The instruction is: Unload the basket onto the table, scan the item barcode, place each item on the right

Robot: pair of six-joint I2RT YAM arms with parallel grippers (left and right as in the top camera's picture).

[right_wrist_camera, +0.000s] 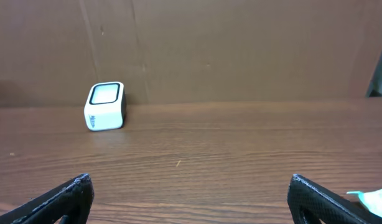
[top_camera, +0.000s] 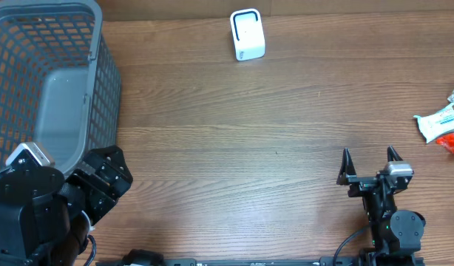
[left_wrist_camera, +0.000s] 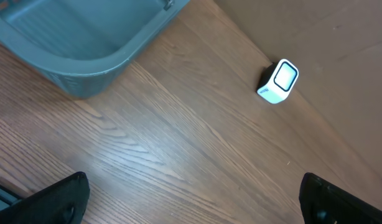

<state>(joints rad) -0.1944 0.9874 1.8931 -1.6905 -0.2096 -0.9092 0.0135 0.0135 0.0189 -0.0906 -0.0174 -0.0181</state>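
The left gripper [left_wrist_camera: 192, 186], by the grey plastic basket [top_camera: 46, 74], and the right gripper [top_camera: 369, 159] are both wide open and hold nothing. The small white and green packet [top_camera: 440, 123] lies at the right edge of the brown wooden worktop [top_camera: 227, 148]. The little white scanner box [top_camera: 247, 34] stands at the far side, well apart from it.

Wood-grain table [top_camera: 212, 148] matt; grey plastic basket [top_camera: 103, 81] (mesh walls); scanner [top_camera: 247, 35] glossy white plastic.

I look out over a wooden counter [top_camera: 234, 140], mid-brown, its long grain running side to side. Along the counter's far edge stands a plain brown wall [right_wrist_camera: 241, 50] with faint upright seams. Soft, even light lies on the counter.
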